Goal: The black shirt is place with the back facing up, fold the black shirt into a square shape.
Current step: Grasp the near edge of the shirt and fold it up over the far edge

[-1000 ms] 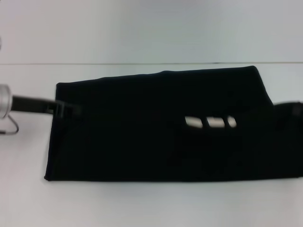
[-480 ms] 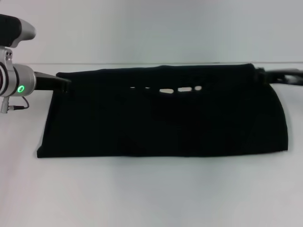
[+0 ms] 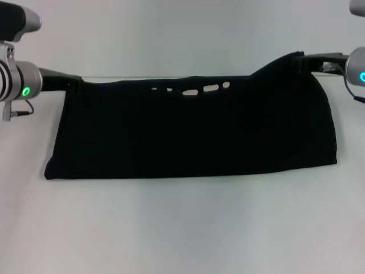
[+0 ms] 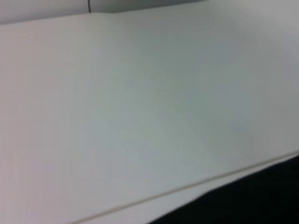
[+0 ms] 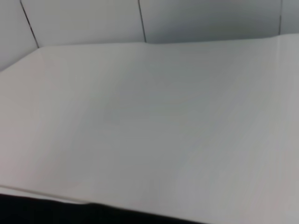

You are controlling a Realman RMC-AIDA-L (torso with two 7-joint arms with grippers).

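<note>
The black shirt (image 3: 194, 134) hangs as a wide band between my two arms, its lower edge lying on the white table (image 3: 182, 228). My left gripper (image 3: 71, 85) is shut on the shirt's upper left corner. At the upper right corner my right gripper (image 3: 299, 60) is shut on the cloth and holds it higher than the left side. Small pale gaps (image 3: 210, 88) show along the sagging top edge. The left wrist view shows only a dark corner of shirt (image 4: 261, 200); the right wrist view shows a dark strip of shirt (image 5: 70, 212).
The white table runs well beyond the shirt on all sides, with bare surface in front toward me. Its far edge (image 3: 171, 77) meets a pale wall well behind the cloth. Wall panel seams (image 5: 142, 21) show in the right wrist view.
Both grippers have moved toward the table's far side, pulling the shirt's top edge up. The right corner now sits higher than before, and the lower edge has slid slightly farther away.
</note>
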